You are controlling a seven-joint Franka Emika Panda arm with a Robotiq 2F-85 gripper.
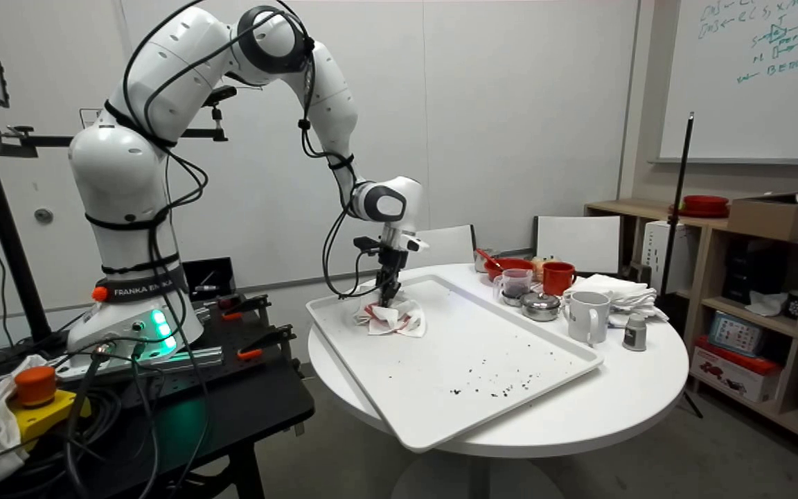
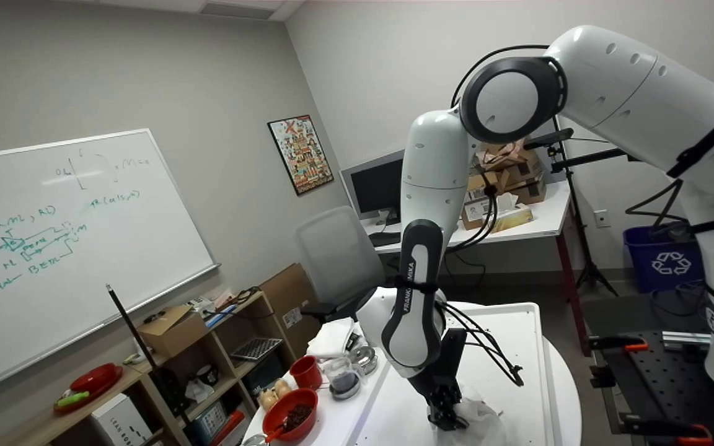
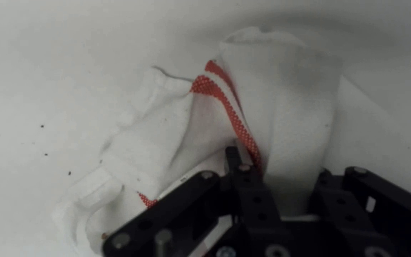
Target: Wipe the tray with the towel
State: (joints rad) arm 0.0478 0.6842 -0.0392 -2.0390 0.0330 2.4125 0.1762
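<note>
Exterior view, left side: the arm base (image 1: 132,305) is mounted on a black table (image 1: 260,398), and an orange-red button (image 1: 35,385) is located left of it. Next to the right, a shallow white tray (image 1: 433,360) is supported on a round white table (image 1: 638,391), past whose edge the near tray corner is seen to project. The gripper (image 1: 385,303) is positioned low over the left part of the tray, and the towel (image 1: 399,322) is located there, bunched and inset from the left rim. As shown in the wrist view, the fingers (image 3: 252,192) are drawn in on the towel, a fold of which is clamped between them; dark specks (image 3: 69,173) are distributed on the tray surface left of the towel. Rightward of the towel, an open stretch of tray floor is presented, bounded by the raised rim. Toward the right end, a denser speck cluster (image 1: 505,393) is located near the front rim. Beyond the far right-hand edge of the tray, space is limited by a line of items: a red bowl (image 1: 520,265), a clear measuring cup (image 1: 515,283), a lidded metal pot (image 1: 539,305), a red mug (image 1: 558,278), a white mug (image 1: 587,322), folded white cloths (image 1: 614,292) and a gray shaker (image 1: 635,334). Contact between the white mug and the rim cannot be determined. Farthest right, a shelf unit (image 1: 752,319) is positioned well apart from the tray.
</note>
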